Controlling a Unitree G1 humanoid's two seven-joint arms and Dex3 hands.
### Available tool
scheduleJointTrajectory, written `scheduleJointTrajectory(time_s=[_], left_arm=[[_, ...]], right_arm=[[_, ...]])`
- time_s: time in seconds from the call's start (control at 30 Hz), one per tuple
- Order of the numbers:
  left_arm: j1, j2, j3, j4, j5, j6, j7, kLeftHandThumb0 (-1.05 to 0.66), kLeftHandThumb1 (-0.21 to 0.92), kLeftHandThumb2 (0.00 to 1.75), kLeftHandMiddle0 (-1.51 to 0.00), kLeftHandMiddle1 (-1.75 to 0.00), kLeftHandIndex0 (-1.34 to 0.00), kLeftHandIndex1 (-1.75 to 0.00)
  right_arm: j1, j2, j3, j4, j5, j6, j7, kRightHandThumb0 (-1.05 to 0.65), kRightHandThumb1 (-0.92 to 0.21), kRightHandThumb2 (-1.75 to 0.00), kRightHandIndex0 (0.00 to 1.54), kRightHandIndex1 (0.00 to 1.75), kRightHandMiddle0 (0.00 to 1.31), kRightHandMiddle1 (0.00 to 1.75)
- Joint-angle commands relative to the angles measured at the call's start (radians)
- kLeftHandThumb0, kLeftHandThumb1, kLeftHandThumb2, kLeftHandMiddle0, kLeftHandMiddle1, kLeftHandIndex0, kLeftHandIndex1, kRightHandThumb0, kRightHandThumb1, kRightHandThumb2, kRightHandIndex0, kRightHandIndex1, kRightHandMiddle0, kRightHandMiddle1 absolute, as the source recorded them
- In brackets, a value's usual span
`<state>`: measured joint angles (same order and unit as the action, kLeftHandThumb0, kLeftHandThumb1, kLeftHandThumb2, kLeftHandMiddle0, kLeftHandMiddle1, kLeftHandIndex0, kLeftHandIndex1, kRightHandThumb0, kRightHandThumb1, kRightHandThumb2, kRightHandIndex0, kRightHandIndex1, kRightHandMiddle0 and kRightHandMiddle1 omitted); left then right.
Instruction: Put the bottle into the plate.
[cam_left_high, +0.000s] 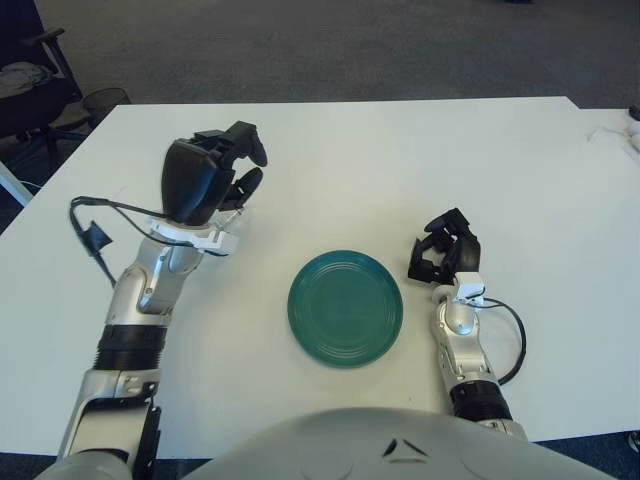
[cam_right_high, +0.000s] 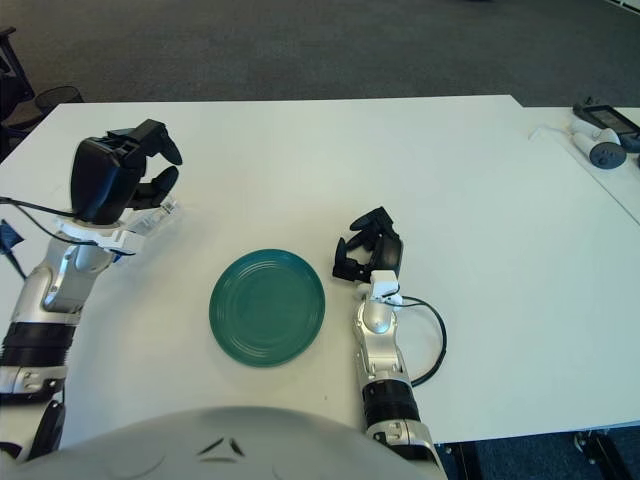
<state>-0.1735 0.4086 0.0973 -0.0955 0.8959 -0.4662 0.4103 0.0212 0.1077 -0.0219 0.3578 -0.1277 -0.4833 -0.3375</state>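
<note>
Bottle (cam_right_high: 152, 217) sits on the white table (cam_left_high: 400, 160), left of your green plate (cam_left_high: 345, 308) and mostly hidden under your left hand (cam_left_high: 205, 178).
Your left hand hovers over it with fingers curled, gripping nothing; your right hand (cam_left_high: 445, 258) shows curled and empty just right of the plate.
</note>
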Motion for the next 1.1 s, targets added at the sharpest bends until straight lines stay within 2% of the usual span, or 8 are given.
scheduleJointTrajectory(time_s=[0.0, 0.1, 0.2, 0.33, 0.43, 0.53, 0.73, 1.07], left_arm=[[0.014, 0.022, 0.03, -0.092, 0.076, 0.115, -0.027, -0.48, 0.3, 1.33, -1.04, -1.75, -0.62, -1.75], [0.04, 0.022, 0.034, -0.151, 0.124, 0.221, -0.107, -0.44, 0.44, 1.16, -0.88, -1.75, -0.52, -1.75], [0.082, 0.024, 0.034, -0.225, 0.18, 0.355, -0.28, -0.39, 0.7, 0.79, -0.47, -1.75, -0.35, -1.73], [0.111, 0.056, 0.023, -0.312, 0.307, 0.497, -0.585, -0.72, 0.88, 0.55, -0.1, -1.34, -0.07, -1.3], [0.123, 0.093, 0.009, -0.349, 0.407, 0.544, -0.81, -0.9, 0.91, 0.59, -0.03, -0.62, -0.02, -0.81], [0.138, 0.11, 0.004, -0.365, 0.428, 0.548, -0.896, -1.0, 0.92, 0.6, -0.01, -0.22, -0.01, -0.46], [0.166, 0.136, 0.006, -0.39, 0.433, 0.55, -0.995, -1.04, 0.92, 0.44, 0.0, -0.02, 0.0, -0.1], [0.188, 0.169, -0.002, -0.416, 0.432, 0.566, -1.109, -1.05, 0.92, 0.21, 0.0, 0.0, 0.0, 0.0]], right_arm=[[0.074, 0.025, 0.011, 0.075, -0.001, 0.032, 0.002, 0.0, 0.02, -1.66, 0.9, 1.61, 0.65, 1.75], [0.076, 0.026, 0.013, 0.076, -0.001, 0.031, 0.003, 0.0, 0.02, -1.66, 0.91, 1.6, 0.65, 1.75], [0.077, 0.025, 0.016, 0.079, -0.001, 0.026, 0.005, 0.0, 0.02, -1.65, 0.91, 1.6, 0.65, 1.75], [0.078, 0.027, 0.019, 0.087, -0.002, 0.015, 0.004, 0.0, 0.02, -1.65, 0.91, 1.59, 0.65, 1.75], [0.078, 0.027, 0.022, 0.094, -0.004, -0.001, 0.006, 0.0, 0.02, -1.65, 0.91, 1.6, 0.65, 1.75], [0.077, 0.024, 0.022, 0.103, -0.002, -0.011, 0.011, 0.0, 0.02, -1.65, 0.91, 1.6, 0.65, 1.75], [0.073, 0.022, 0.02, 0.114, 0.001, -0.023, 0.012, 0.0, 0.03, -1.66, 0.9, 1.61, 0.65, 1.75], [0.057, 0.019, 0.015, 0.144, 0.004, -0.026, 0.012, 0.0, 0.03, -1.67, 0.89, 1.64, 0.65, 1.75]])
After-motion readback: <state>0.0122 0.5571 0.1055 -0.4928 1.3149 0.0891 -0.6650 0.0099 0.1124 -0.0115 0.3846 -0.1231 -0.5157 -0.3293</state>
